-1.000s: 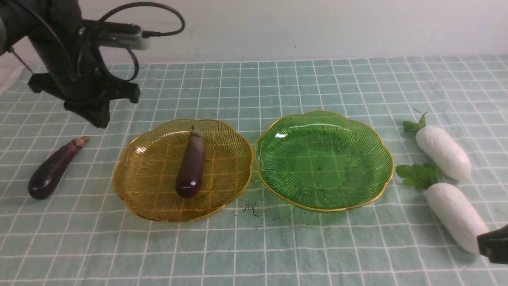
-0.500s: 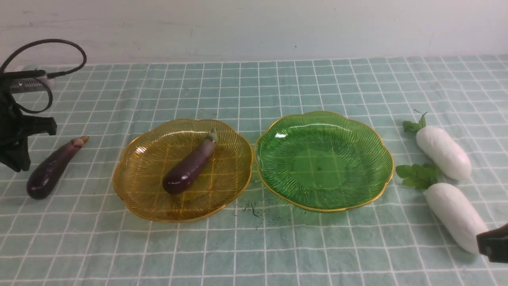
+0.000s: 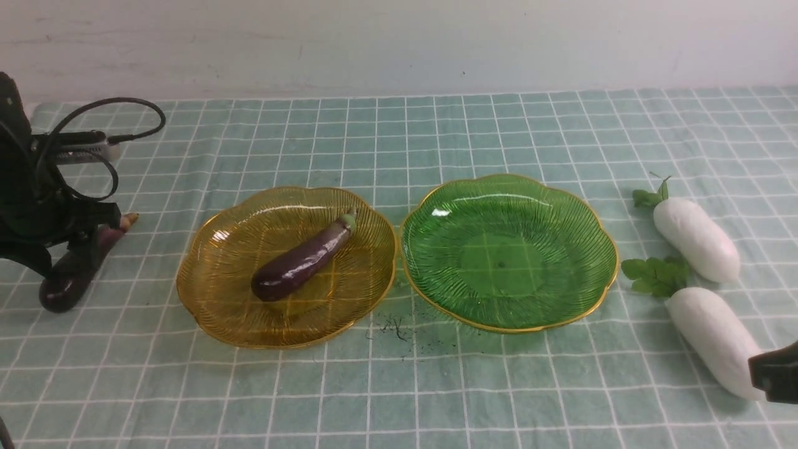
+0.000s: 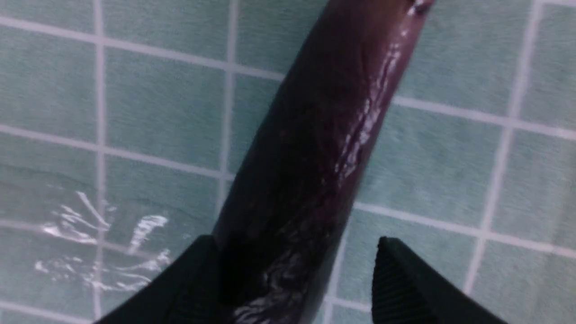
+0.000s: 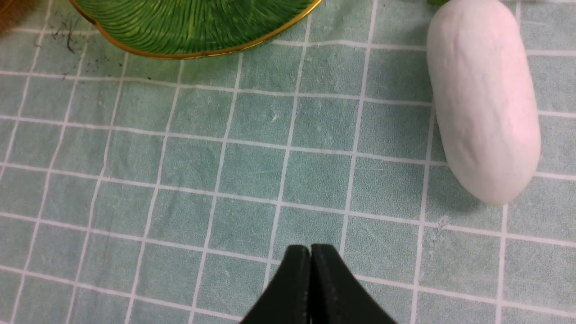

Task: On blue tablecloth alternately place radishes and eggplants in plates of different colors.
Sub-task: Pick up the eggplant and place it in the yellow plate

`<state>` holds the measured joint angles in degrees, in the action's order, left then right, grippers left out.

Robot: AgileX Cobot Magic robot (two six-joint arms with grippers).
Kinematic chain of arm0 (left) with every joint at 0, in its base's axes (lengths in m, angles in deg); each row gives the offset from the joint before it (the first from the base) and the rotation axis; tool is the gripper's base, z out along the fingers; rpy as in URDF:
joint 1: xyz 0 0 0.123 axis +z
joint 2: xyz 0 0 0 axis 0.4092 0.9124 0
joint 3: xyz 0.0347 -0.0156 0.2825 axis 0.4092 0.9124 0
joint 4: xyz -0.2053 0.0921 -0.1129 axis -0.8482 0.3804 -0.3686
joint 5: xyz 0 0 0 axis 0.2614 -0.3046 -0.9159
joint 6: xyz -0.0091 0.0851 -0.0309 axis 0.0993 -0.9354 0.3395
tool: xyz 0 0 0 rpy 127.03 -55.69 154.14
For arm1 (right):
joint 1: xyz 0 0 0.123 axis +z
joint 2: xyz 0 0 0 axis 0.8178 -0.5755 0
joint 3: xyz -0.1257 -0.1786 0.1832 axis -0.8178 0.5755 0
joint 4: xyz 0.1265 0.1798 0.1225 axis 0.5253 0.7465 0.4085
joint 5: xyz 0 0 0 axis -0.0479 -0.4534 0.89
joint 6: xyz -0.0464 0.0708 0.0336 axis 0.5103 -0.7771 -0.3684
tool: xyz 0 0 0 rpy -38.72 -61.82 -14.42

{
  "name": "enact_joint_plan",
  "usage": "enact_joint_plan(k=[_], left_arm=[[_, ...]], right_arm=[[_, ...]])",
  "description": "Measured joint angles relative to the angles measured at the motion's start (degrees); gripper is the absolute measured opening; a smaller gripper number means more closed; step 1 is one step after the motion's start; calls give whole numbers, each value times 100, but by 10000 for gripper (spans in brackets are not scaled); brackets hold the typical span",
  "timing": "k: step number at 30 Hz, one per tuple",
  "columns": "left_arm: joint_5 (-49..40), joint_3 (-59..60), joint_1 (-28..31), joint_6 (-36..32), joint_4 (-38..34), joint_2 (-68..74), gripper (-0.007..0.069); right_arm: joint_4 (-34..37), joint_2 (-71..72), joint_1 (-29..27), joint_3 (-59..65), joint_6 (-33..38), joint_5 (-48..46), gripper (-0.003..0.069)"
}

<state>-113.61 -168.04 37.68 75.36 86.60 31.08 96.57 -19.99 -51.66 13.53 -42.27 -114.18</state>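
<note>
On the blue tablecloth (image 3: 399, 386) stand an amber-yellow plate (image 3: 206, 299) and a green plate (image 3: 561, 206) side by side. One dark-purple eggplant (image 3: 302, 259) lies slantwise in the yellow plate. A second eggplant (image 3: 59, 287) lies on the cloth at the far left. My left gripper (image 3: 68, 249) is low over it and open, its fingers either side of the eggplant (image 4: 324, 135), a gap showing at one finger (image 4: 396, 279). Two white radishes (image 3: 695, 240) (image 3: 714, 340) lie right of the green plate. My right gripper (image 5: 310, 248) is shut and empty, beside the near radish (image 5: 483, 103).
Dark crumbs (image 3: 396, 327) speckle the cloth between the two plates' front edges. A pale wall (image 3: 399, 43) runs behind the cloth's far edge. The green plate's rim (image 5: 189, 51) shows in the right wrist view.
My left arm swung left from behind the yellow plate and came down over the eggplant on the cloth, its jaws opening. The eggplant in the yellow plate turned slantwise. The right gripper stayed.
</note>
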Motion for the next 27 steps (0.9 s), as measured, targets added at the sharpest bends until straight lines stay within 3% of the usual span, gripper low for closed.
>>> enact_joint_plan(k=[7,15,18,22,27], left_arm=[[-25,-8,-6,2,-39,360,369],[-719,-428,-13,-17,-86,175,363],[-1070,-776,-89,-10,-508,-146,363],[-1153,-884,-480,-78,-1500,-381,363],[-1202,-884,-1288,-396,-1759,-222,363]], right_arm=[[5,0,0,0,43,6,-15],[5,0,0,0,43,28,-15],[5,0,0,0,43,28,-15],[5,0,0,0,43,35,-15],[5,0,0,0,43,35,-15]])
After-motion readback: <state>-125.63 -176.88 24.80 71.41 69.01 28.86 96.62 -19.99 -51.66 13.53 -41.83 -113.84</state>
